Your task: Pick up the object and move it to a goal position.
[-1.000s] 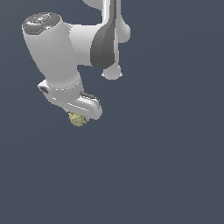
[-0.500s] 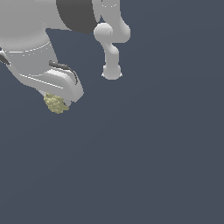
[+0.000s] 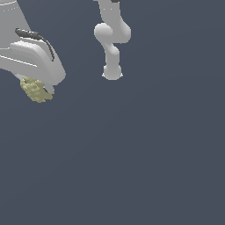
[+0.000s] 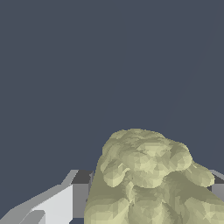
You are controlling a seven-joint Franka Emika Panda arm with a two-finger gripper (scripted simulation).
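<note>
— What's the object (image 4: 148,179) like?
— Matt, pale olive-yellow, rough and lumpy.
— The gripper (image 3: 37,90)?
— Smooth white shell like satin plastic, black trim. The ground (image 3: 145,154) is flat, matt slate.

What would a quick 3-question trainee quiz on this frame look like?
1. True or false: the pincer is shut on the lump.
2. In the exterior view, the lump sits toward which side? A) left B) right C) centre
3. Fill in: the lump's surface is pale olive-yellow and ____.

Key: 1 true; 2 A; 3 bumpy.
</note>
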